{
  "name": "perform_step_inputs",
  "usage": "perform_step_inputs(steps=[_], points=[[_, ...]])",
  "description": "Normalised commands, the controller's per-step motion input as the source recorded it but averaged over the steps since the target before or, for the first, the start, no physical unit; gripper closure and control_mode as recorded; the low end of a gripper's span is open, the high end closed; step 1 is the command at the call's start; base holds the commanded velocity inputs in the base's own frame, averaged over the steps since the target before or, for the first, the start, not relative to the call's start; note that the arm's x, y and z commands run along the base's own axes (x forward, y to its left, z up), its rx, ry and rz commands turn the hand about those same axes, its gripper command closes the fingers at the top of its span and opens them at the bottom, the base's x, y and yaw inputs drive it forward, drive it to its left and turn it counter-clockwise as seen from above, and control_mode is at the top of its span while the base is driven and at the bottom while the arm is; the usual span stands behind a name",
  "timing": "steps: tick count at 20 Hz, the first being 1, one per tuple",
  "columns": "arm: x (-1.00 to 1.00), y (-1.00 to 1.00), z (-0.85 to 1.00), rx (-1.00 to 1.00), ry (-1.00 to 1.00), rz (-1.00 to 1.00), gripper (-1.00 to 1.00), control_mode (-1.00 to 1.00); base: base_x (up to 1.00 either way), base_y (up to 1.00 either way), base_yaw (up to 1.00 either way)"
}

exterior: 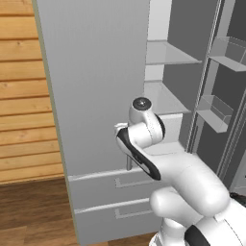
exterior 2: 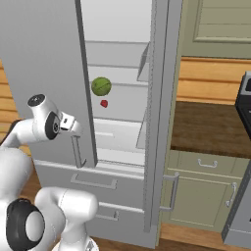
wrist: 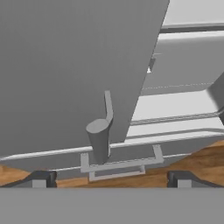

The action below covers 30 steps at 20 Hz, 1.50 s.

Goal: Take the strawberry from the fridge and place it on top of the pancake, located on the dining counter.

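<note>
The fridge (exterior 2: 44, 59) has its right door (exterior 2: 158, 98) swung open, and pale shelves show inside. The strawberry (exterior 2: 104, 103), a tiny red berry, lies on a middle shelf just below a round green fruit (exterior 2: 101, 86). My gripper (exterior 2: 76, 128) is open and holds nothing. It hovers close to the upper end of the left door's bar handle (exterior 2: 78, 152), left of the berry and lower than it. In the hand view the gripper (wrist: 111, 180) has its fingertips (wrist: 43, 179) spread wide below the handle's end (wrist: 98, 140). The pancake and the dining counter are out of view.
The left door panel (exterior: 96, 86) stands between my hand and the shelves. Two drawers (exterior: 115, 192) sit below it. The open right door carries clear bins (exterior: 215, 113). A wall counter (exterior 2: 211, 127) with green-grey cabinets is on the right, and a wooden wall (exterior: 24, 96) is on the left.
</note>
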Motion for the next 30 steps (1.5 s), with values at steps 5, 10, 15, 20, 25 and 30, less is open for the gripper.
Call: perform_step_inputs(steps=[5, 10, 15, 20, 25, 30], points=[[0.33, 0.0, -0.41, 0.0, 0.0, 0.0, -1.0, -1.0, 0.0, 0.0, 0.0], [0.23, 0.0, -0.28, 0.0, 0.0, 0.0, -1.0, -1.0, 0.0, 0.0, 0.0], [0.35, 0.0, -0.07, 0.0, 0.0, 0.0, -1.0, -1.0, 0.0, 0.0, 0.0], [0.34, 0.0, -0.04, 0.0, 0.0, 0.0, -1.0, -1.0, 0.0, 0.0, 0.0], [0.34, 0.0, -0.13, 0.0, 0.0, 0.0, -1.0, -1.0, 0.0, 0.0, 0.0], [0.14, 0.0, -0.3, 0.0, 0.0, 0.0, -1.0, -1.0, 0.0, 0.0, 0.0]])
